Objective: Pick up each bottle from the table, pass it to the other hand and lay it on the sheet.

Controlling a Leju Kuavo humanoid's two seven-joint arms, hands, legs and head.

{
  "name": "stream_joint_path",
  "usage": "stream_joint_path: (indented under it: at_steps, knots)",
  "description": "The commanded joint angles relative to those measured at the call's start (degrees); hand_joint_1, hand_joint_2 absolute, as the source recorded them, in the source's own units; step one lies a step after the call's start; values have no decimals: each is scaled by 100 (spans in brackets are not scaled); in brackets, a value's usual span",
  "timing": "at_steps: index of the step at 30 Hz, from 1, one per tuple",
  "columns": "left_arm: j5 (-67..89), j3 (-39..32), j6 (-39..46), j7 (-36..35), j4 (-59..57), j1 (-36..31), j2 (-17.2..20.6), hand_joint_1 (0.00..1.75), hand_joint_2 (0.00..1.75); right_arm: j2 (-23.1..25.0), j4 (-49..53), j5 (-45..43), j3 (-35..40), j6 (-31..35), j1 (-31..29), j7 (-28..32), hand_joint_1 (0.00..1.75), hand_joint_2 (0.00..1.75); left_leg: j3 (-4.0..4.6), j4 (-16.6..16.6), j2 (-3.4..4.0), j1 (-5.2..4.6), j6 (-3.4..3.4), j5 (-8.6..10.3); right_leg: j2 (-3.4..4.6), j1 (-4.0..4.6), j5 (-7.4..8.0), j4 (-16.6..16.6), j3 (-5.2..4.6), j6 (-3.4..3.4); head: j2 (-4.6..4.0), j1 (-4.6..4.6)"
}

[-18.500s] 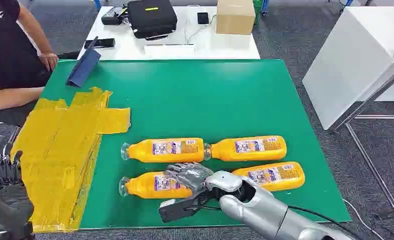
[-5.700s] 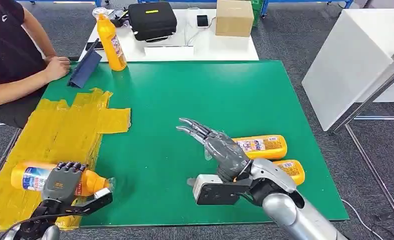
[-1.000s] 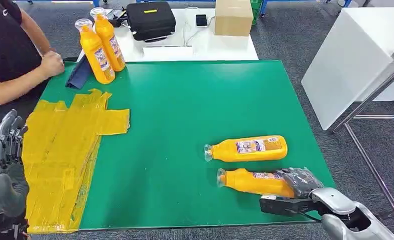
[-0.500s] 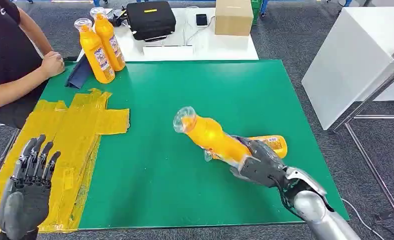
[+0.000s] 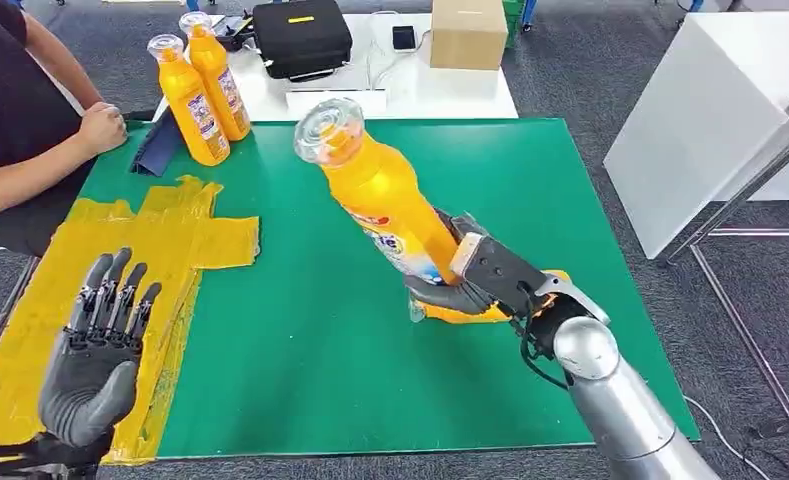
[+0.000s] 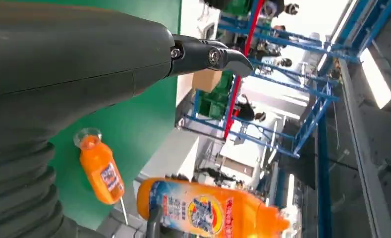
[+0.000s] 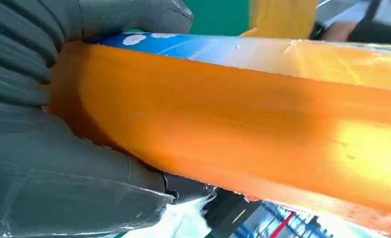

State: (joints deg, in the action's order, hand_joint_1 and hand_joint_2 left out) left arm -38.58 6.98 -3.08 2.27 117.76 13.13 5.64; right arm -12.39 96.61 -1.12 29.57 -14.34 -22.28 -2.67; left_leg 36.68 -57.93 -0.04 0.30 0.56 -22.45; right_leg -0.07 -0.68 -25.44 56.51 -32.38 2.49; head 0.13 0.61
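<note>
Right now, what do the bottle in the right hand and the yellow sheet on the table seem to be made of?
The held bottle looks like glossy plastic: a clear cap, an orange body with bright highlights, a printed label. It may be clear plastic over orange liquid; I cannot tell. The right hand grips its lower part. The yellow sheet looks like strips of thin tape or film, slightly shiny, with wrinkles and overlapping edges.

Your right hand [image 5: 485, 275] holds a bottle [image 5: 380, 190] above the table [image 5: 530, 180] at 4 o'clock. Your left hand [image 5: 95, 350] hovers over the sheet [image 5: 185, 245] at 8. Two bottles [image 5: 202, 85] stand at 11.
</note>
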Motion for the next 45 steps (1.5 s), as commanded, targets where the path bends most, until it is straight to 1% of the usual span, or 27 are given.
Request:
stream_joint_path:
  at_steps: [1, 7, 18, 25, 27, 33, 39, 45]
  knots:
    - [333, 756, 253, 153, -817, -810, -267, 0, 175, 644, -1091, -341, 970, 35, -986, -207, 175, 175, -12, 4, 11, -1, -4, 2, 10, 0, 3, 0, 6, -8, 0, 0]
    - [572, 795, 426, 277, -913, -1065, -368, 0, 175, 778, -1499, -483, 1293, 26, -1209, -277, 175, 175, -16, 2, 13, 1, -6, 1, 11, 2, 1, 1, 11, -9, 0, -2]
    - [695, 894, 509, 331, -1042, -1236, -443, 0, 175, 892, -1998, -555, 1710, -147, -1532, -353, 175, 175, -7, 0, 6, 2, -7, 1, 5, 2, -1, 3, 4, -9, 0, -2]
    - [700, 948, 508, 331, -1071, -1258, -441, 0, 175, 833, -1902, -493, 1940, -242, -1614, -305, 175, 175, -1, -1, 2, -1, -5, 2, 2, 0, -2, 5, -1, -5, 0, -2]
    - [672, 941, 479, 338, -1074, -1260, -440, 0, 175, 721, -1807, -409, 2182, -446, -1724, -207, 175, 175, -8, -2, 4, 1, -6, -1, 3, 2, -4, 3, 6, -8, 0, -2]
    - [275, 921, 207, 268, -1172, -1267, -377, 0, 175, 500, -1497, -604, 2824, -964, -2010, -57, 175, 175, 3, -1, -1, 0, -6, 3, 0, 0, -2, 5, -7, -5, 0, -2]
    - [-5, 997, -46, 162, -1310, -1319, -317, 0, 175, 518, -1306, -885, 3336, -1261, -2179, -46, 175, 175, 2, -3, 1, 0, -6, 1, 0, 1, -4, 7, -6, -7, 0, -2]
    - [27, 1158, -241, 124, -1357, -1365, -244, 0, 175, 610, -1378, -930, 3645, -1255, -2230, -83, 175, 175, 6, 0, 0, -2, -5, 4, 0, -2, -2, 6, -10, -5, 0, 0]
